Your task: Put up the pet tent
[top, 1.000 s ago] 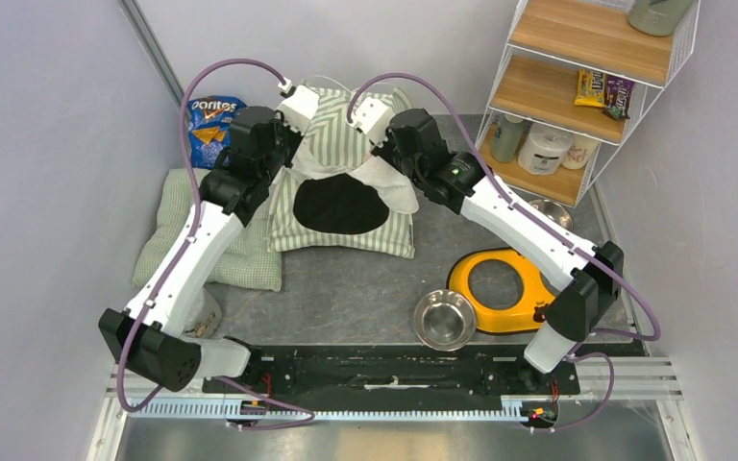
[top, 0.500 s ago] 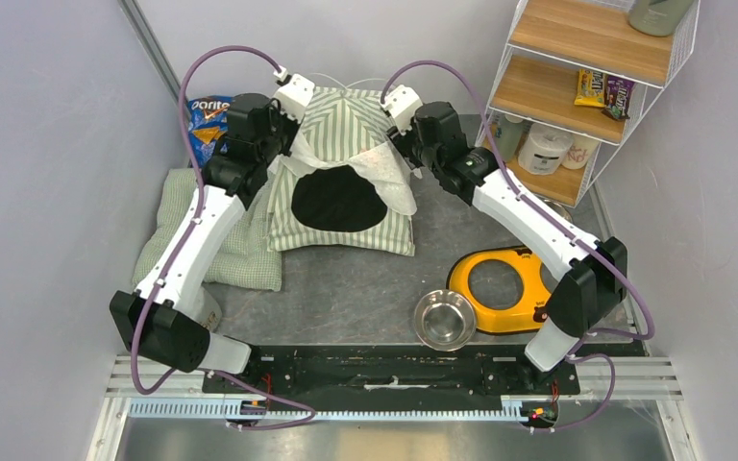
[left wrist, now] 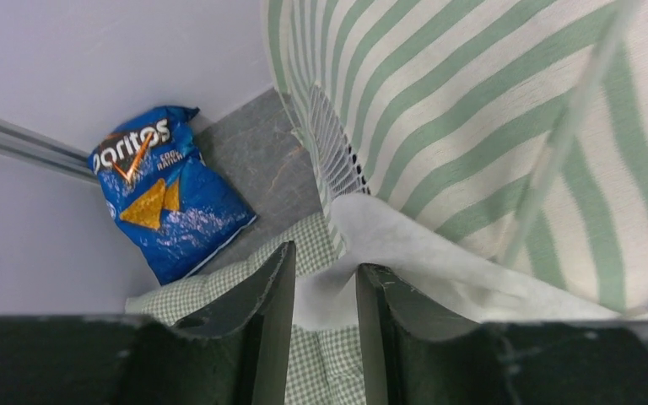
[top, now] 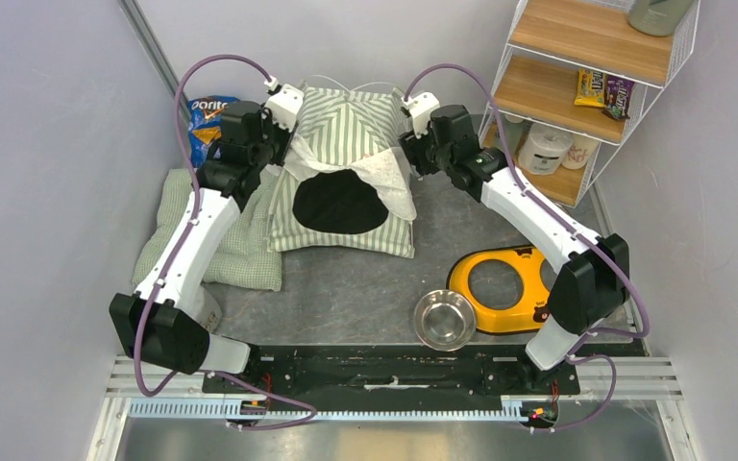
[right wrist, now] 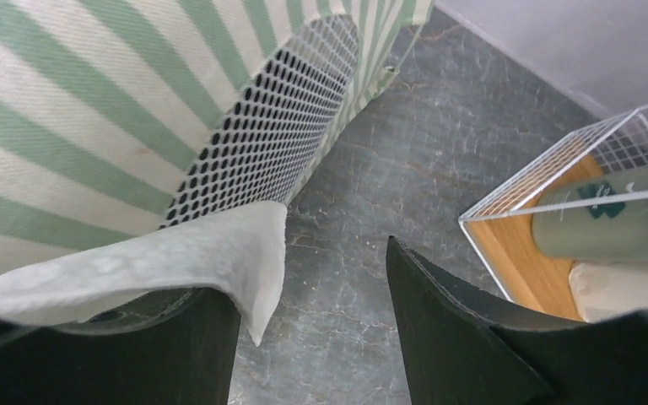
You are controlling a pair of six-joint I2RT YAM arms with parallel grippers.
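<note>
Robot lab test cell here, not a real home. Two white arms, left arm (top: 187, 250) and right arm (top: 538, 216), are bolted to a black base plate (top: 394, 370) beside an aluminium rail (top: 346, 413), with purple cables (top: 187, 106) looping off them. Plain grey walls (top: 48, 144) box in a small grey marbled table (top: 346, 288) on the left, back and right.

Props are household stuff, clearly staged:
- striped pet tent (top: 346, 125)
- quilted cushion (top: 240, 254)
- yellow bowl holder (top: 528, 288)
- steel bowl (top: 444, 318)
- Doritos bag (top: 204, 120) in the far corner

Wire shelf (top: 538, 91) w/ wooden boards at right holds candy bars (top: 603, 91) and tubs (top: 545, 149). Labels are too small to read, prob. pantry bits.
</note>
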